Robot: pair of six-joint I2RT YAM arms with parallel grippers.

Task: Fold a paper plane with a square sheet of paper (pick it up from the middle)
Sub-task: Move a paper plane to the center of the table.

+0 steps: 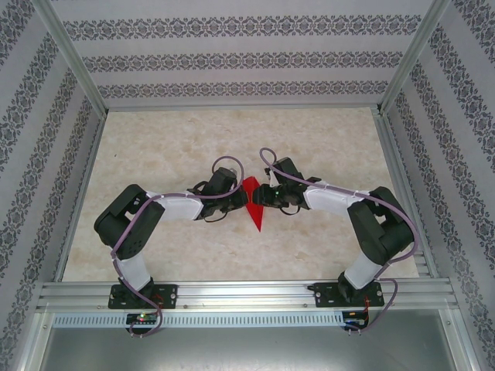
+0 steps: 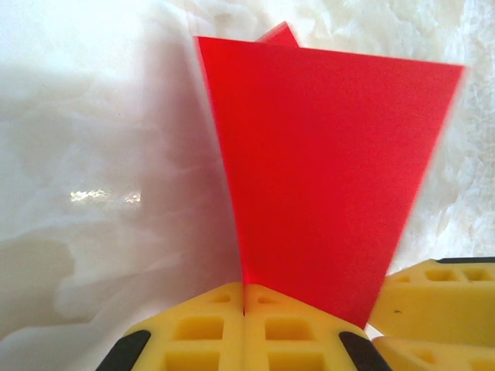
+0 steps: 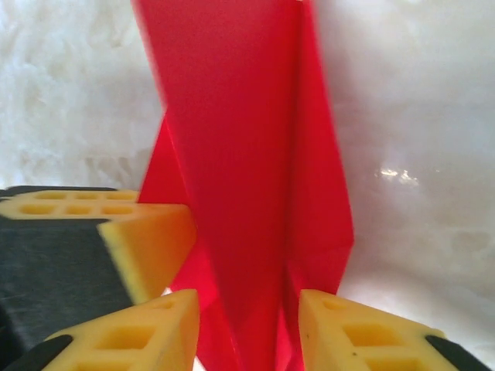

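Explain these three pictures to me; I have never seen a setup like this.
Two robot arms are bolted at the near edge of a pale marbled table. The wide picture looks down from above and behind them; the other two come from cameras on each wrist. Between the arms is a folded red paper, pointed at its near end. The left pincer, yellow-padded, is shut on it. The right pincer straddles it, fingers apart on either side.
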